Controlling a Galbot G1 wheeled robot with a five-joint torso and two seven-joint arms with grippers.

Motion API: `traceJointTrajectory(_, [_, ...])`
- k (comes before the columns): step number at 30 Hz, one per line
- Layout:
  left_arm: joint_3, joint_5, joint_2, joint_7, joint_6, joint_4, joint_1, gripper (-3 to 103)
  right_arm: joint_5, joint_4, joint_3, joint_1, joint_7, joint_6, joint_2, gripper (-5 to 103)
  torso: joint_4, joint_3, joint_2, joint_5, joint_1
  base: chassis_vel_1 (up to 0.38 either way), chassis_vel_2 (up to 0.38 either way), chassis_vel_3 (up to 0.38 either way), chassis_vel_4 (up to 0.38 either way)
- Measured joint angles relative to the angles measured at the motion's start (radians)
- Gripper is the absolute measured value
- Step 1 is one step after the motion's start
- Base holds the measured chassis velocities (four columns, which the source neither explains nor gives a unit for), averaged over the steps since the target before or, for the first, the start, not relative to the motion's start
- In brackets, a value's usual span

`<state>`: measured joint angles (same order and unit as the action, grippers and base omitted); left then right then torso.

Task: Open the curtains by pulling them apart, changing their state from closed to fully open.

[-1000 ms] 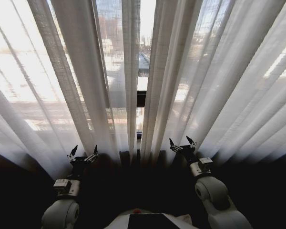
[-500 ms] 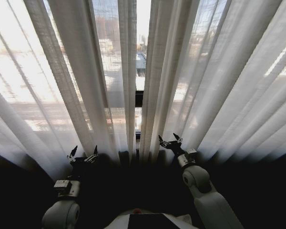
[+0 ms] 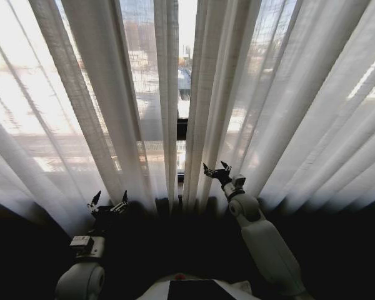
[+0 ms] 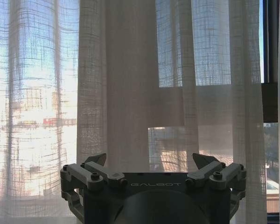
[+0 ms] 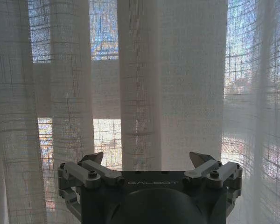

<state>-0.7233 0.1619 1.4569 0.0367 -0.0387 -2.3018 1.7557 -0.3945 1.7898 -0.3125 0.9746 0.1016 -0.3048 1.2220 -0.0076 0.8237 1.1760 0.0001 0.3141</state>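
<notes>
Sheer curtains (image 3: 112, 94) nearly closed | right tool (image 3: 216, 169) wide | left tool (image 3: 108, 202) wide

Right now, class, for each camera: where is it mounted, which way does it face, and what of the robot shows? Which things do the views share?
Head view: high on the robot, looking forward and down at the curtains; shows both arms, left gripper low, right gripper near the centre gap.
Left wrist view: behind the open left gripper, facing the curtains.
Right wrist view: behind the open right gripper, facing the curtains.
Shared: curtains in all; each gripper with the head view.
</notes>
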Motion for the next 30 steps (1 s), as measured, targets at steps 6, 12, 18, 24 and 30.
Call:
traceJointTrajectory(6, [-0.003, 0.000, 0.003, -0.001, 0.001, -0.007, 0.002, 100, 0.000, -0.067, 0.010, -0.064, 0.029, 0.001, 0.027, 100, 0.0000, 0.000, 0.000, 0.0001, 0.000, 0.000, 0.000, 0.000, 0.000])
traceJointTrajectory(12, [-0.008, 0.001, 0.004, -0.001, 0.006, -0.011, 0.005, 100, 0.001, -0.074, 0.018, -0.076, 0.052, 0.004, 0.035, 90, 0.0000, 0.000, 0.000, 0.0000, 0.000, 0.000, 0.000, 0.000, 0.000])
traceJointTrajectory(18, [-0.008, 0.001, 0.005, -0.002, 0.018, -0.013, 0.010, 100, 0.003, -0.056, 0.017, -0.069, 0.056, 0.005, 0.030, 63, -0.0001, 0.000, 0.000, 0.0001, 0.000, 0.000, 0.000, 0.000, 0.000])
traceJointTrajectory(24, [-0.009, 0.002, 0.005, -0.002, 0.021, -0.014, 0.013, 100, 0.003, -0.045, 0.011, -0.064, 0.058, 0.006, 0.025, 47, -0.0001, 0.000, 0.000, 0.0000, 0.000, 0.000, 0.000, 0.000, 0.000])
traceJointTrajectory(30, [-0.007, 0.002, 0.006, -0.002, 0.022, -0.014, 0.012, 100, 0.004, -0.033, 0.008, -0.060, 0.058, 0.007, 0.016, 20, -0.0001, 0.000, 0.000, 0.0001, 0.000, 0.000, 0.000, 0.000, 0.000])
